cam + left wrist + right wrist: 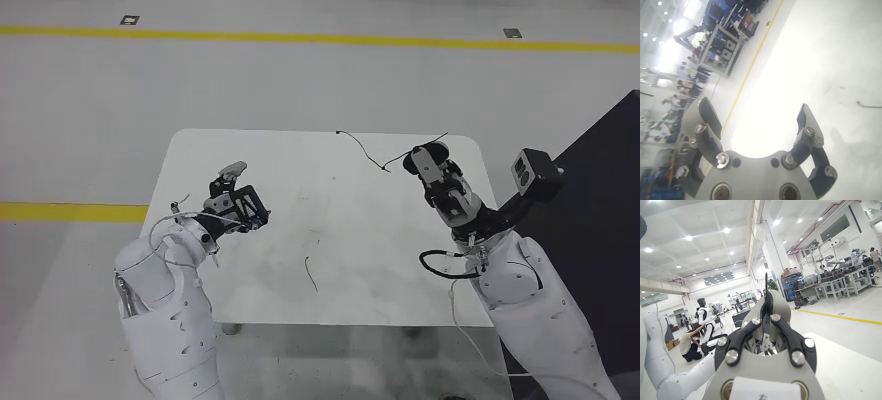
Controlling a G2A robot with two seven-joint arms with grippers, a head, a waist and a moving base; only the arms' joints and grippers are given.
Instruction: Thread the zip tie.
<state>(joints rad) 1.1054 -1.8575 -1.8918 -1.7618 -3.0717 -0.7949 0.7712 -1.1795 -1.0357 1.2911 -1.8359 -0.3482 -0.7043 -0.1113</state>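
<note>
My right gripper (424, 160) is above the table's far right part, shut on a thin black zip tie (402, 160). In the right wrist view the tie's strip (766, 281) sticks up past the closed fingertips of the right gripper (768, 294). At the tie's low end a second black strand (356, 146) curves toward the far edge; I cannot tell whether the two are joined. My left gripper (240, 196) hovers over the table's left side, open and empty, its jaws wide apart (753, 115). Another short black zip tie (310, 273) lies flat near the table's middle.
The white table (300, 220) has rounded corners, with bare surface between the two arms. The end of a black zip tie (866, 106) lies on the tabletop off to one side of the left gripper. A dark cabinet (610, 150) stands to the right of the table.
</note>
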